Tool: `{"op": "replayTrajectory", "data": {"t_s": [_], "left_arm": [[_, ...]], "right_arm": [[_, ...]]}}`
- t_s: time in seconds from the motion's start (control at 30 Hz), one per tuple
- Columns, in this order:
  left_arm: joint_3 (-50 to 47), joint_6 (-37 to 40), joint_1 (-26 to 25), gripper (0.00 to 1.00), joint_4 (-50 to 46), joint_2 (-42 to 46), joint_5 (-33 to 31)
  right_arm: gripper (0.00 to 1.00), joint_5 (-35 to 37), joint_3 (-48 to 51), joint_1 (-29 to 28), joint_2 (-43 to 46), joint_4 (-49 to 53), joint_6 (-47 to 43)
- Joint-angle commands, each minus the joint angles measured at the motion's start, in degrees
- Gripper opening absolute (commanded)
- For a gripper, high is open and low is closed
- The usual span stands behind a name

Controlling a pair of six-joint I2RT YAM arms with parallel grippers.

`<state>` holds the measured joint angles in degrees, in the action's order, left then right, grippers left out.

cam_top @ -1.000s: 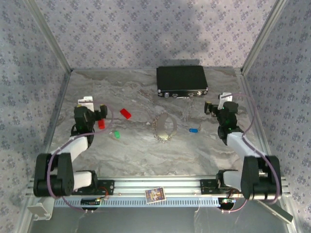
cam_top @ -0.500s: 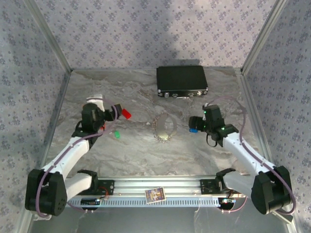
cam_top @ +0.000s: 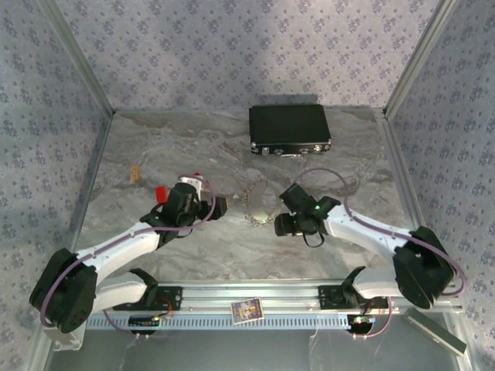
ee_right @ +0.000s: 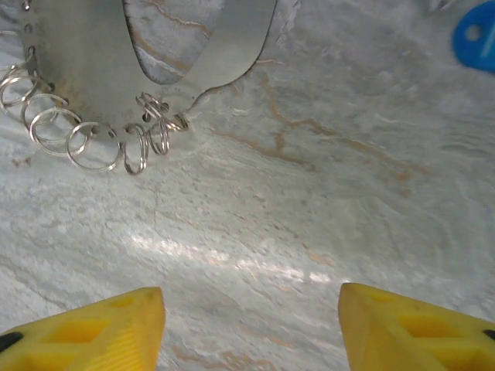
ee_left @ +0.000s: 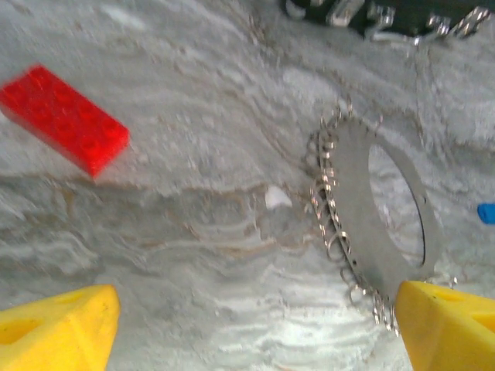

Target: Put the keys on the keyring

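Observation:
The keyring point(cam_top: 260, 204) lies flat mid-table, a grey oval band with small silver rings hanging along its edge. My left gripper point(cam_top: 219, 205) is just left of it, my right gripper point(cam_top: 281, 225) just right of its near end. In the left wrist view the keyring point(ee_left: 371, 209) sits ahead to the right, and its near end appears just behind the right yellow finger point(ee_left: 448, 328), which is above the table and not touching it. That gripper point(ee_left: 251, 332) is open over bare table. In the right wrist view the keyring point(ee_right: 93, 77) is ahead at the upper left, and the blue key point(ee_right: 476, 35) at the upper right. The right gripper point(ee_right: 251, 325) is open and holds nothing.
A black rectangular case point(cam_top: 290, 128) stands at the back centre. A red block point(ee_left: 66, 117) lies left of the keyring, and another red block point(cam_top: 160, 191) lies further left. Patterned walls and metal frame posts close in the table's sides.
Both arms have swung inward from the table's sides to the keyring, left arm from the left, right arm from the right. The right jaws have narrowed somewhat.

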<state>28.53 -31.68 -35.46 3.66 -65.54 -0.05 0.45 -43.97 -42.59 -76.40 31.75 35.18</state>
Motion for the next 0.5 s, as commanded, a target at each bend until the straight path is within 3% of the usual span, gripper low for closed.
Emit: {"op": "replayTrajectory", "data": {"t_s": [0.0, 0.27, 0.47], "left_arm": [[-0.13, -3.78, -1.14, 0.91, 2.04, -1.12, -0.93], [0.03, -4.71, -2.33, 0.91, 3.77, -3.32, -0.27], [-0.32, -4.26, -2.5, 0.91, 3.85, -2.1, -0.93]], "right_arm": [[0.59, -1.03, -4.01, -1.75, -3.88, -3.65, 1.61], [0.38, 3.13, -12.67, -1.62, -13.89, -0.63, -10.02], [0.36, 4.31, -19.54, -1.54, -21.11, 6.69, -15.58]]}}
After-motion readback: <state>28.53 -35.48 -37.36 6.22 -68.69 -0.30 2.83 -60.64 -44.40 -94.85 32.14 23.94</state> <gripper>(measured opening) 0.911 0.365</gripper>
